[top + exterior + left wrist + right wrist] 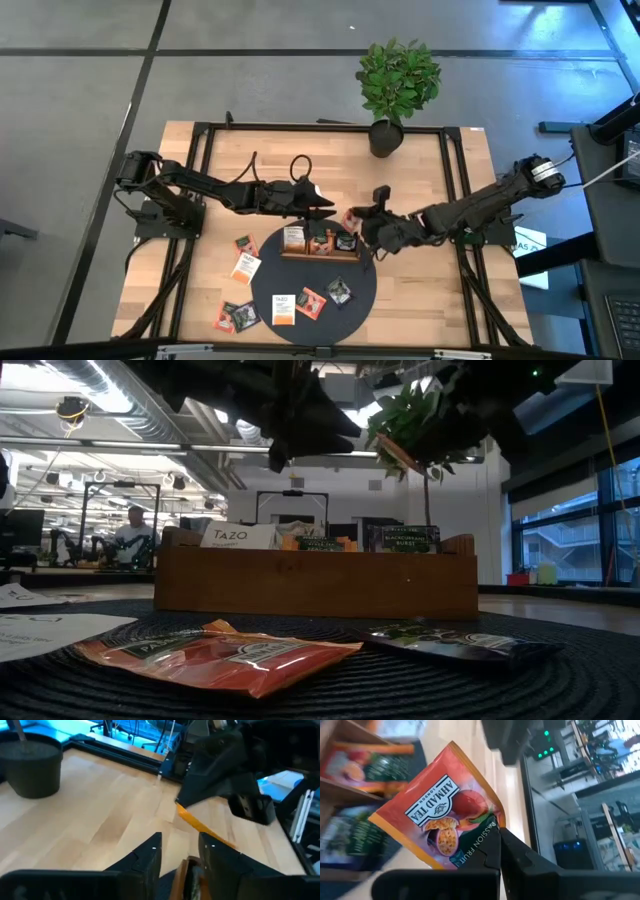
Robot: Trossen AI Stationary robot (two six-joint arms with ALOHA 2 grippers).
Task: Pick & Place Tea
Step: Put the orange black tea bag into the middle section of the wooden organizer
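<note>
Where the right gripper pinches, the sachet reads "PASSION FRUIT".

High view: straight down over the whole desk. Low view: at mat level, close behind a red sachet, facing the wooden tray and the room beyond; the high view shares the tray. Wrist views sit close behind each arm's fingers, facing each other over the desk's middle.
</note>
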